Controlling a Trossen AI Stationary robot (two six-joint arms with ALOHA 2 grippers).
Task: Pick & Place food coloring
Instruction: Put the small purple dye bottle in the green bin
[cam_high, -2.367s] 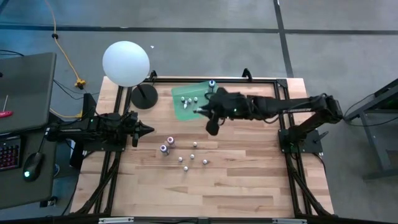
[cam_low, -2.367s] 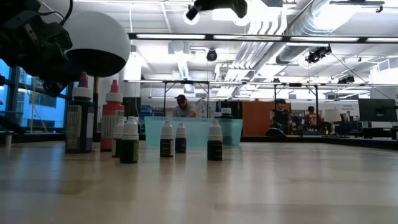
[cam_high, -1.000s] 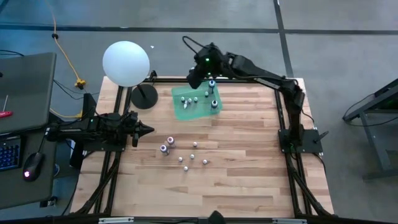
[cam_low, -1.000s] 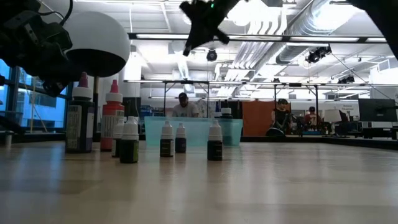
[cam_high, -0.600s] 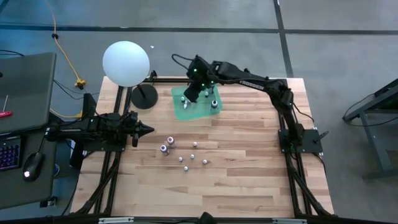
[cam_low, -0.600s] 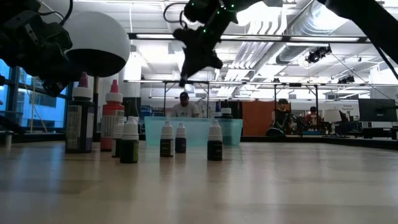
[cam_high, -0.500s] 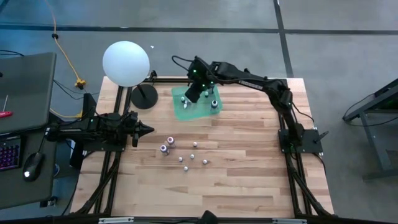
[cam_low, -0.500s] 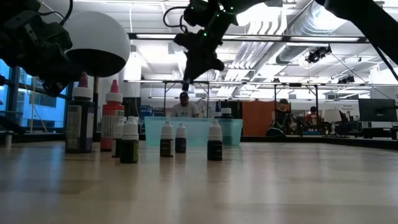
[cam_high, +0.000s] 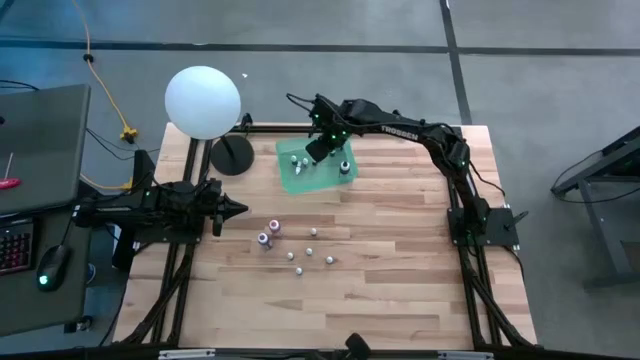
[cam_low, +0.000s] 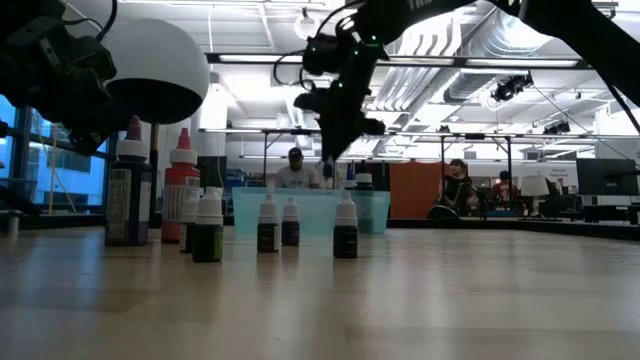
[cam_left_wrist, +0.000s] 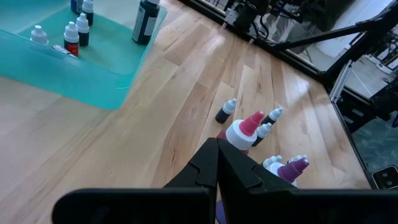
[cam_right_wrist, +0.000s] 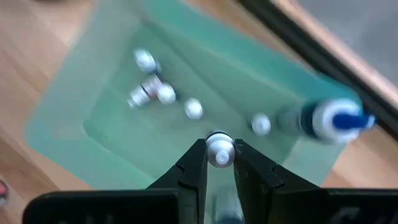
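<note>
I have the right gripper over the green tray at the table's far side, jaws pinching a small food coloring bottle upright, white cap up, long axis vertical.

The whole wooden table is being looked down on from straight above in the high view. In the low view it's being looked across at tabletop height, with the room behind showing. The left wrist view is being aimed along the tabletop toward the green tray from fairly far off. The right wrist view is being pointed down into that tray from close up. So the tray is being shared by all four views.
</note>
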